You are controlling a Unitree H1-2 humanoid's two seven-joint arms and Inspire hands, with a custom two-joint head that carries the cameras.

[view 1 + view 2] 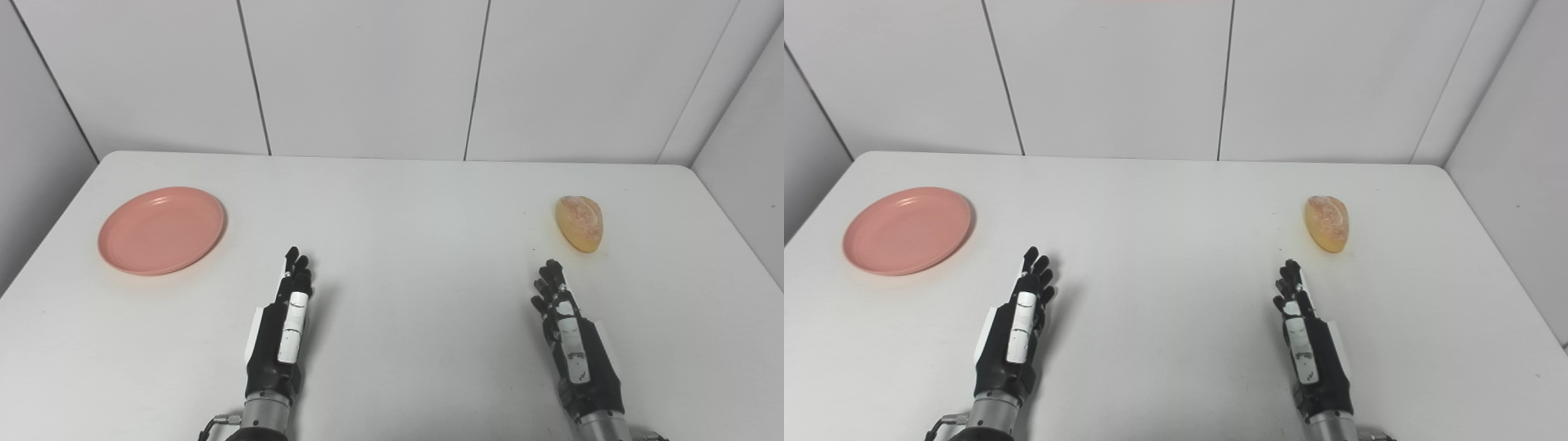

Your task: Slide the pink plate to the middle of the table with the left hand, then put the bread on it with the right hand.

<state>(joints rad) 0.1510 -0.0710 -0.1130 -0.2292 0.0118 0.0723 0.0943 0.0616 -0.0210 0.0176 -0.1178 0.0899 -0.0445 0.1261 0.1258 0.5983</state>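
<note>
Plate: I see the round, shallow pink plastic plate [161, 230] on the white bench [404, 202], near its left edge, empty and well off the middle.
Left hand: my left hand [288, 312] is released, fingers straight and holding nothing; the plate lies ahead of it and to its left, apart from it.
Bread: the small golden oval bread roll [579, 223] sits far right, long axis running roughly front to back.
Right hand: my right hand [566, 318] is released too, just short of the bread, not touching it.
Nearer hand: left for plate, right for bread.
Next move, I judge: reach left and forward, then draw the plate rightward.
</note>
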